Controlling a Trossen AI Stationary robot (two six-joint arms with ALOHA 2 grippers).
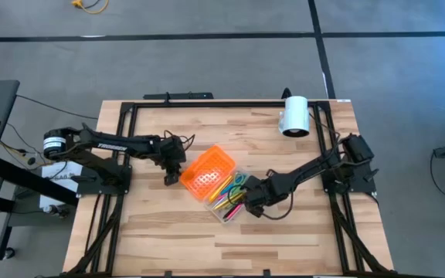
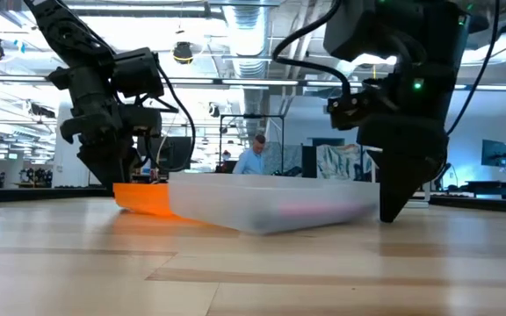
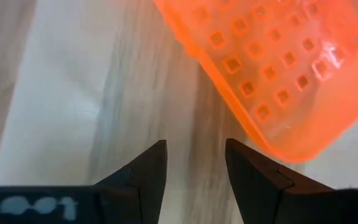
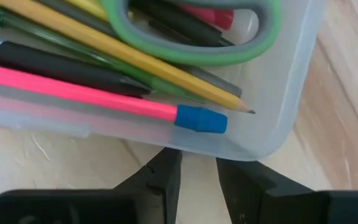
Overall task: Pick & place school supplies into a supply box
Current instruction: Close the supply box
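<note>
The supply box [image 1: 231, 199] is a clear case that lies flat on the wood table; its orange lid [image 1: 206, 171] is swung open toward the table's left. Inside lie pens and pencils: a pink pencil [image 4: 79, 93], a yellow pencil [image 4: 135, 56], black pens and green-handled scissors [image 4: 229, 53]. My right gripper [image 1: 251, 204] is low at the box's right end, open by a narrow gap [image 4: 194, 168]. My left gripper [image 1: 171, 168] is low beside the lid's left corner [image 3: 291, 146], open over bare table [image 3: 194, 168]. My right gripper comes steeply down from the table's right, and its fingertips [image 4: 169, 163] reach the box's clear end wall [image 4: 229, 148] near a rounded corner; whether they touch it I cannot tell. My left gripper has one finger [image 3: 253, 165] close by the lid's corner; touching or apart, I cannot tell.
A white mug lies on its side near the table's far right corner. A black frame [image 1: 207, 103] runs along the table's far edge and sides. Bare wood lies toward the near edge [image 1: 222, 247]. A person [image 2: 255, 156] shows far off in the room.
</note>
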